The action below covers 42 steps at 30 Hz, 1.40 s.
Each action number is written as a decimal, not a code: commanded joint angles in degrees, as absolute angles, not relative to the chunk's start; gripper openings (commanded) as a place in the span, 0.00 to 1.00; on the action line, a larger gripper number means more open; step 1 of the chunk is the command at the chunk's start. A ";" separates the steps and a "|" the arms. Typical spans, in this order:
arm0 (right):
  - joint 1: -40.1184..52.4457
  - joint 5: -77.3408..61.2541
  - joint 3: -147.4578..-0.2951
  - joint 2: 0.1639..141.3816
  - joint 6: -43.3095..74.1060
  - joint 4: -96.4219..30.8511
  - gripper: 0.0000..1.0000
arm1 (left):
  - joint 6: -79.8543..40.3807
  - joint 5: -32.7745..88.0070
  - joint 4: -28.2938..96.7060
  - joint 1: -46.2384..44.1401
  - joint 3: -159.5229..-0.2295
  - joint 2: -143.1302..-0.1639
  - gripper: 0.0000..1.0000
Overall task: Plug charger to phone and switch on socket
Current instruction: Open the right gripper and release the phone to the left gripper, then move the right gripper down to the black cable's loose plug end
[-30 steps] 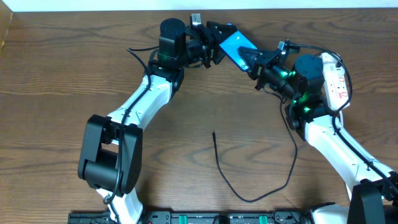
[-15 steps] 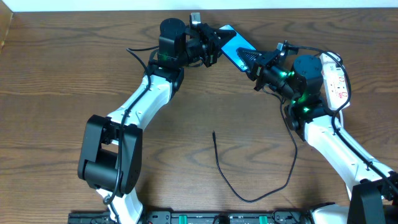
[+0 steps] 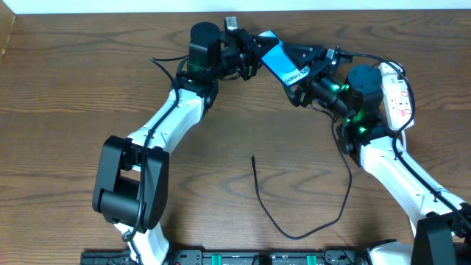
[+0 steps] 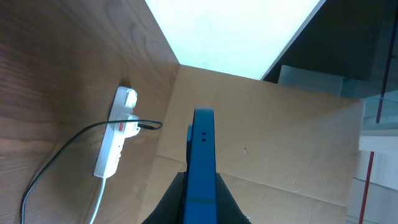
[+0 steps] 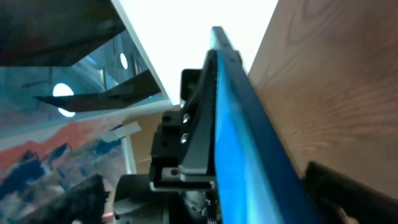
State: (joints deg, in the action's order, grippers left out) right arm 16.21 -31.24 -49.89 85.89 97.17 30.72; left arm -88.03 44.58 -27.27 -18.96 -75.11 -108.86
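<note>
The phone (image 3: 282,60) is up off the surface (image 3: 88,88) at its far edge, gripped at its upper-left end by the left end effector (image 3: 255,53), which is clamped shut on it. The right end effector (image 3: 302,71) sits at the phone's opposite, lower-right end with its fingers spread wide on either side of it, gripping nothing.

From overhead the phone's long axis runs diagonally from upper left to lower right, its blue screen and dark lettering turned toward the camera. In the left wrist view it shows edge-on (image 4: 202,163), pointing straight away from the fingers.

The charger (image 3: 257,193) lies loose on the surface, well apart from both end effectors. Its plug tip (image 3: 252,157) points toward the far edge, and the cable loops down and back up toward the right arm. The socket (image 3: 398,94) lies just beyond the right arm, partly hidden by it.
</note>
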 commanded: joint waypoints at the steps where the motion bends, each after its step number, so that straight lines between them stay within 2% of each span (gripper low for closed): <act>1: 16.56 -31.90 -50.78 85.91 96.79 30.63 0.99 | -87.11 44.31 -27.99 -18.09 -75.72 -107.68 0.07; 9: 13.96 -38.65 -50.78 85.89 93.30 30.39 0.99 | -87.66 51.33 -27.97 -12.05 -75.72 -107.68 0.07; 12: 12.05 -43.03 -50.78 85.89 88.88 30.41 0.99 | -87.81 56.99 -27.97 -8.93 -75.72 -107.68 0.07; 14: 9.96 -48.40 -50.78 85.91 81.19 30.46 0.99 | -87.79 64.40 -27.97 -5.91 -75.72 -107.68 0.07; 19: 7.73 -52.45 -50.78 85.89 72.07 30.46 0.99 | -87.77 75.92 -27.97 -1.43 -75.72 -107.68 0.07; 26: 7.51 -52.66 -51.92 85.89 70.57 29.36 0.99 | -87.77 80.62 -27.97 1.89 -75.72 -107.68 0.08; 30: 7.94 -51.77 -56.49 85.89 66.28 19.38 0.99 | -87.79 80.62 -27.97 3.53 -75.72 -107.68 0.07; 35: 10.31 -42.92 -67.44 85.89 52.77 -6.48 0.99 | -87.77 81.93 -27.99 5.52 -75.72 -107.68 0.07; 38: 14.00 -32.80 -74.48 85.89 45.45 -21.30 0.99 | -87.72 83.81 -27.99 6.70 -75.72 -107.68 0.07; 42: 20.01 -25.54 -76.12 85.93 43.13 -28.82 0.99 | -87.72 85.12 -27.99 7.44 -75.72 -107.68 0.07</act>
State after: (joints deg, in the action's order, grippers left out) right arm 15.77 -34.44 -74.70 85.86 49.15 -25.47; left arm -88.09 81.78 -27.44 6.79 -75.09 -108.86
